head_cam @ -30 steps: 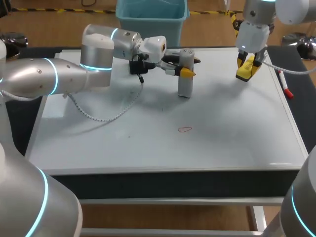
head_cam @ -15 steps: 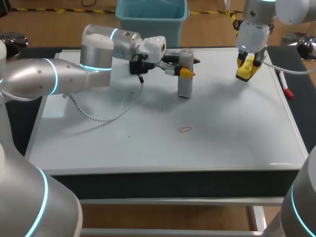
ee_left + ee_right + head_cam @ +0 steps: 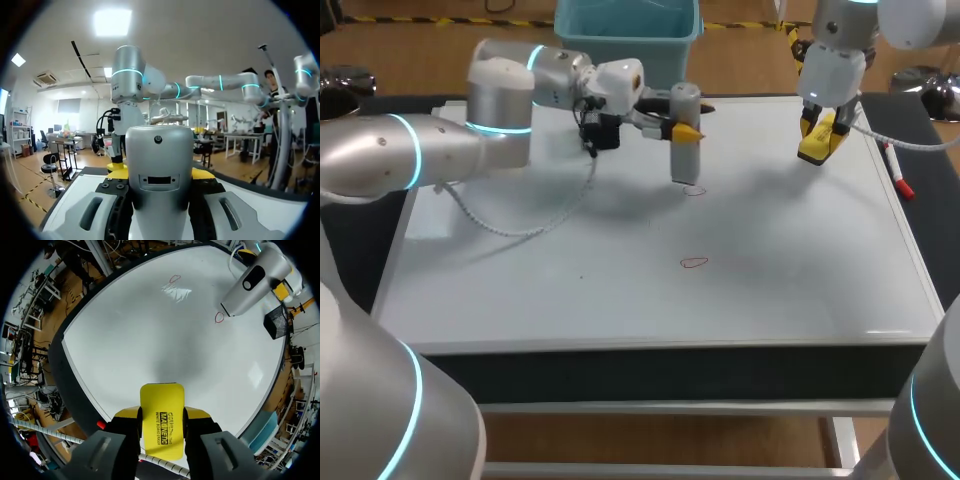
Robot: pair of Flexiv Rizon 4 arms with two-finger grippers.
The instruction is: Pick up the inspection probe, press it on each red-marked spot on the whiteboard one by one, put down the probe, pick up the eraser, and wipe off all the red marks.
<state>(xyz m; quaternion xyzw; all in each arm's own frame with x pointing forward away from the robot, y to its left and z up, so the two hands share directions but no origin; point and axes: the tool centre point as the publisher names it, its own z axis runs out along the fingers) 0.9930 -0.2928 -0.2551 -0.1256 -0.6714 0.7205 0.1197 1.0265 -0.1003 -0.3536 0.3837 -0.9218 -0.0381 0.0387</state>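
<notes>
Two red marks (image 3: 694,263), one probe (image 3: 685,152) pinched by the left gripper (image 3: 160,174), one eraser (image 3: 161,432) (yellow) seemingly pinched by the right gripper (image 3: 161,416).

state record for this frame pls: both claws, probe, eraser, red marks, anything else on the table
left claw: shut on the probe, over the far middle of the whiteboard
probe: roughly upright, lower end right beside the far red mark; contact cannot be told
right claw: shut on the eraser, over the whiteboard's far right
red marks: two, both unwiped; near red mark sits mid-board
other: marker pen lying by the whiteboard's right edge
</notes>
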